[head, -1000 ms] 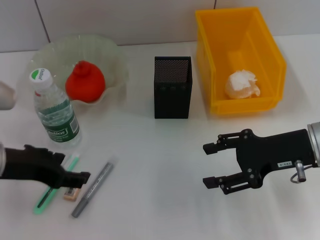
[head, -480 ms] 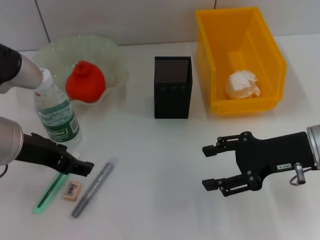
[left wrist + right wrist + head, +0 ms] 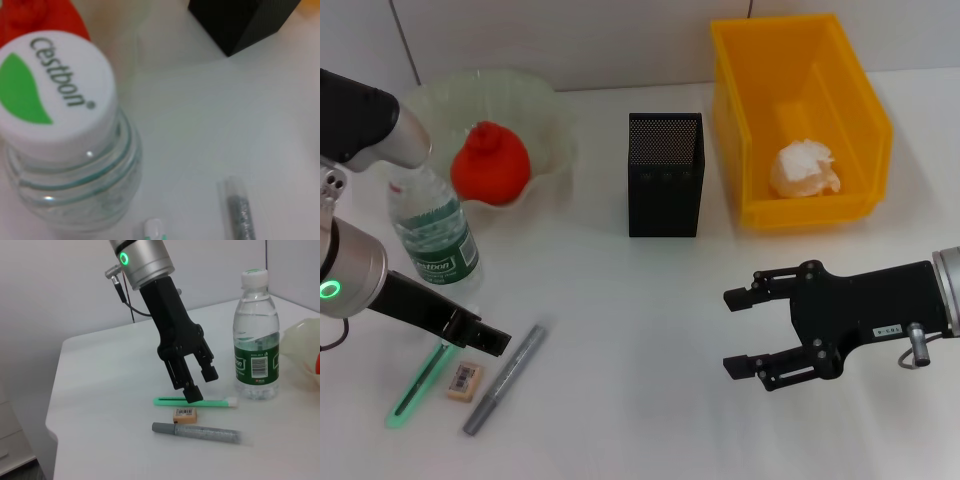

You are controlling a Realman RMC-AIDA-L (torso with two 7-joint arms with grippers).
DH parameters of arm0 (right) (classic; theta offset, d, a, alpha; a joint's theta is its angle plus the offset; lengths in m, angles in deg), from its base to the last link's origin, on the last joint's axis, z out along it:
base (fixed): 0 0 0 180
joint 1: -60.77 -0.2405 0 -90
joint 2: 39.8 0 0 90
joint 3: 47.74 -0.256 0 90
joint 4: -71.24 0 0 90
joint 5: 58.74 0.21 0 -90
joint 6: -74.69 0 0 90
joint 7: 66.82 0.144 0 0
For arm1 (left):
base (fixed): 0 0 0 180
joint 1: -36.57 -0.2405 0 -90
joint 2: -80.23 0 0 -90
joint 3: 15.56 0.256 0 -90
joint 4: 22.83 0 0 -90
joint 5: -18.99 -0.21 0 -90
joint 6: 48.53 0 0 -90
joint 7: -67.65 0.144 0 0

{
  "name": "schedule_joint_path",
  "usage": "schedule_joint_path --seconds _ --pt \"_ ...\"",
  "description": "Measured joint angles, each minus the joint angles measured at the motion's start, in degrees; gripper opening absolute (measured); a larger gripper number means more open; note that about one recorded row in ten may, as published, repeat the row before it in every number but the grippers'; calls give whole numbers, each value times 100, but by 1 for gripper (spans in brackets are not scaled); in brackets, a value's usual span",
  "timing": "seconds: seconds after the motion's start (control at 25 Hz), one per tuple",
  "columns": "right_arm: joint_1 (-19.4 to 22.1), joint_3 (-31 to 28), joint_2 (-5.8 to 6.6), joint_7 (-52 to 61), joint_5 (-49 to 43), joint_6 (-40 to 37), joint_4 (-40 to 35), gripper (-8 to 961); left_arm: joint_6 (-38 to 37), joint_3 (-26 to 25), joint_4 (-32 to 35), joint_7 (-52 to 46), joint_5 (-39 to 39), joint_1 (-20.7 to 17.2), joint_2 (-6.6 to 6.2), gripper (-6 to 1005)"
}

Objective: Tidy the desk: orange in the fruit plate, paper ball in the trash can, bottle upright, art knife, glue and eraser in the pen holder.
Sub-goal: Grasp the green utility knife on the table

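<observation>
Left gripper [image 3: 199,383]: black fingers apart, empty, tips just above slim green art knife [image 3: 420,384] flat on desk. Beside knife: small tan eraser [image 3: 463,381], grey glittery glue stick [image 3: 505,378]. Clear ribbed plastic bottle [image 3: 432,235] upright, white cap. Right gripper [image 3: 752,333]: spread wide, empty, hovering over white desk [image 3: 620,400]. Translucent wavy fruit plate [image 3: 535,110] holds orange [image 3: 491,163]. Yellow plastic bin [image 3: 865,110] holds crumpled paper ball [image 3: 805,168]. Black mesh pen holder [image 3: 665,173]: contents not visible.

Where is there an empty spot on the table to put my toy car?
Bare table lies between the glue stick and the right gripper, in front of the pen holder. It is crowded by the left gripper: bottle, art knife, eraser.
</observation>
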State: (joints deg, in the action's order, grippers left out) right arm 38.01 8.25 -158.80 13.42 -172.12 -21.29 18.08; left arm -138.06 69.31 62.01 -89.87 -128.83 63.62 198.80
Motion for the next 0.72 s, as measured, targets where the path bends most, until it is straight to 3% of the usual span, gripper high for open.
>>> schedule_joint_path --seconds 0.36,0.72 --pt "-8 2 -7 0 11 0 50 768 110 169 -317 -1 -616 198 16 795" --pt "-53 47 -9 0 11 7 103 767 252 396 -477 56 -740 225 17 792"
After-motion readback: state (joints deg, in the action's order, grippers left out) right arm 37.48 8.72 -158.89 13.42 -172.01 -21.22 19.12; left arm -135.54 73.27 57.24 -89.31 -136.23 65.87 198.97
